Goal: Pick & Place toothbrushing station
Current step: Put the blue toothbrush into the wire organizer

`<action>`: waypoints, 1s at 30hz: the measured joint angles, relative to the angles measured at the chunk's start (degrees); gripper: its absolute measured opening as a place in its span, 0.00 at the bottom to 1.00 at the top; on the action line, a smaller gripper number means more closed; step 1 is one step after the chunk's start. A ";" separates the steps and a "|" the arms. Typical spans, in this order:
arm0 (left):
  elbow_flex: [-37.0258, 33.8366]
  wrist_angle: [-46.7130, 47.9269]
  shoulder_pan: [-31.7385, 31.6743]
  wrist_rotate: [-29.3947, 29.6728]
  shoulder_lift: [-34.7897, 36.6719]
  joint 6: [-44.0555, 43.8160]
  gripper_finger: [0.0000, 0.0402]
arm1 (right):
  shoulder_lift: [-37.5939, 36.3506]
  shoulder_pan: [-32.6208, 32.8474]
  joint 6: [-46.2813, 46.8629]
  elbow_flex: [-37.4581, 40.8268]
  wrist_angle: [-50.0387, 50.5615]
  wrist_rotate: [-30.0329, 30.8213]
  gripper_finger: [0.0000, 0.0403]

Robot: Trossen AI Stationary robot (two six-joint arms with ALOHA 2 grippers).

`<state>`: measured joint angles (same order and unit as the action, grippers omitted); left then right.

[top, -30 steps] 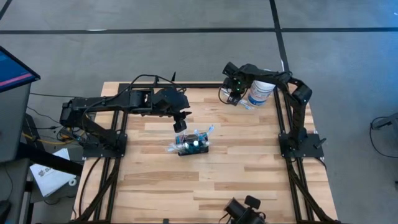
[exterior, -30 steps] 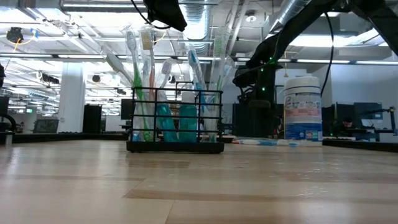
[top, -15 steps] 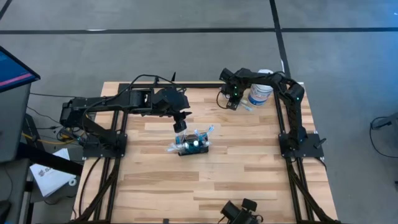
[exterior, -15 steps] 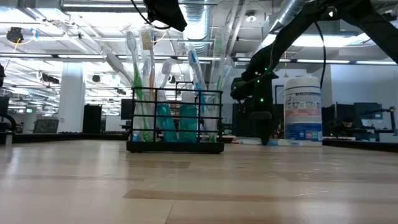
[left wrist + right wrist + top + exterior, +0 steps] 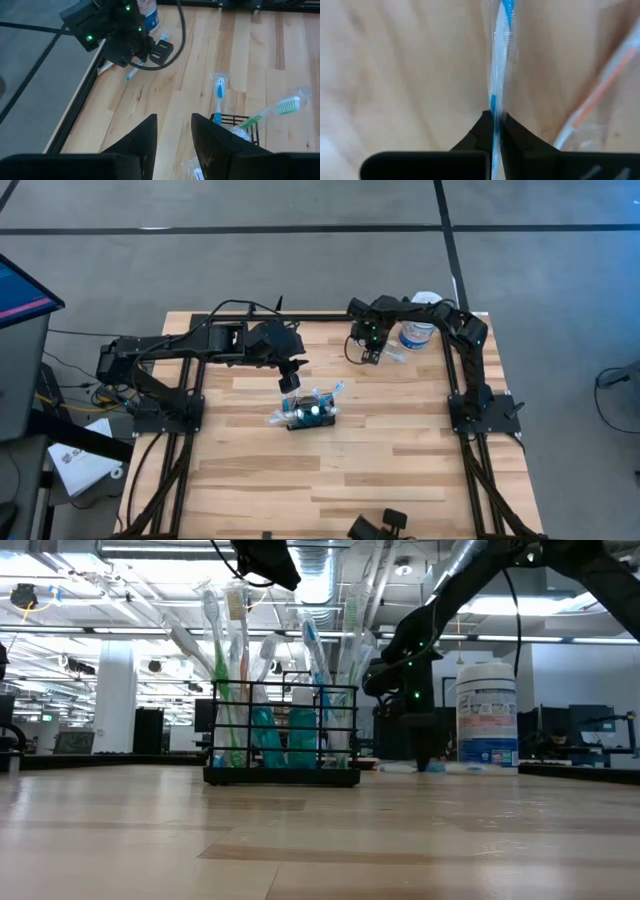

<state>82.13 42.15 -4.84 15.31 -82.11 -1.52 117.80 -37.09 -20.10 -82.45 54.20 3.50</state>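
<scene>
No text, brand, number or sign can be read in any view. The white canister (image 5: pixel 487 716) at about 1 o'clock on the tabletop (image 5: pixel 400 450) carries a label with blue and reddish print, but its letters are too small and blurred to make out in the low view, and the high view shows only its top and part of its side. The wrapped toothbrushes in the holder (image 5: pixel 283 732) show no legible print on their sleeves. The screen (image 5: pixel 18 288) at 9 o'clock beside the tabletop shows only blue and pink bands, with no words that can be made out.
</scene>
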 joint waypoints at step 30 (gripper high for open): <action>0.00 -4.26 0.00 -0.07 -0.02 0.20 0.28 | -25.54 16.22 4.97 -2.15 2.31 1.07 0.00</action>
<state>82.13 37.89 -4.84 15.25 -82.13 -1.32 92.25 -20.87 -15.12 -84.60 56.51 4.57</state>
